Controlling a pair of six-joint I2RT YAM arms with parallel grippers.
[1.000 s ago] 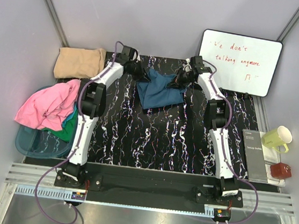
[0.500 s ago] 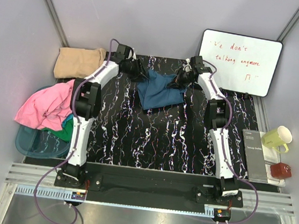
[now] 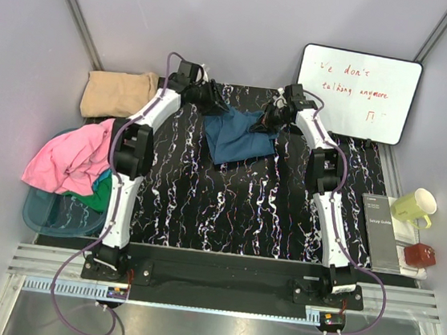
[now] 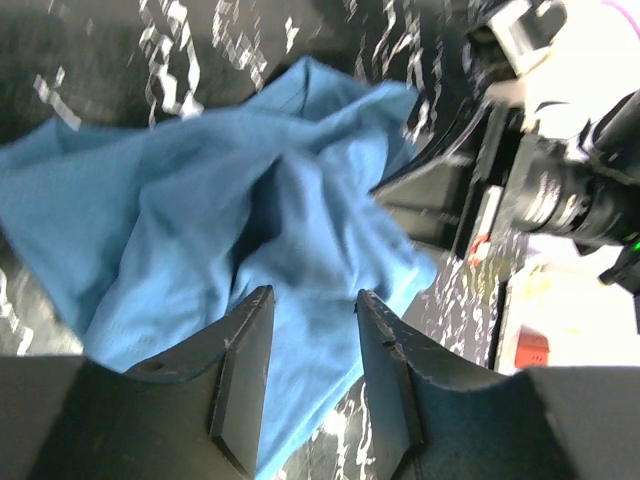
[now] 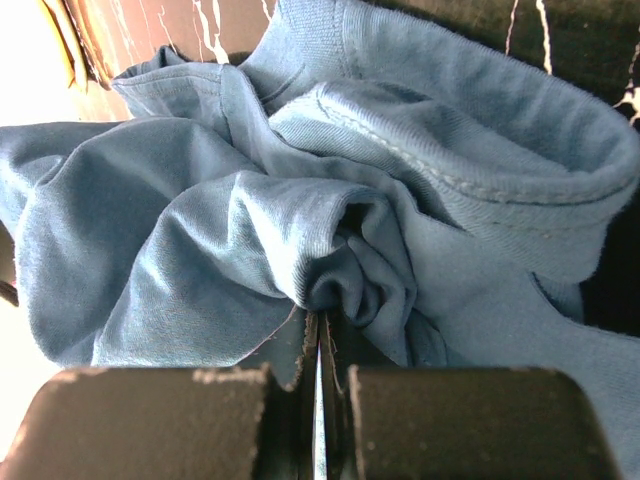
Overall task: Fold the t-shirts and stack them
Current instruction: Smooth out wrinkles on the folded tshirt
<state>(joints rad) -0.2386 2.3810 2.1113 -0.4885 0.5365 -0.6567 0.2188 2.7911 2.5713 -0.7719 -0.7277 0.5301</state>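
The teal-blue t-shirt (image 3: 238, 141) is lying bunched and rumpled at the far middle of the black marbled mat (image 3: 227, 208). The right gripper (image 5: 318, 325) is pinching a gathered fold at the shirt's far right edge, its fingers pressing together on the cloth. The left gripper (image 4: 312, 300) is hanging at the shirt's far left corner, its jaws partly spread with nothing between them. A tan t-shirt (image 3: 119, 93) is sitting folded at the far left, beside the mat. A pink t-shirt (image 3: 71, 158) and a green t-shirt (image 3: 103, 194) are spilling over a teal tub (image 3: 52, 214) on the left.
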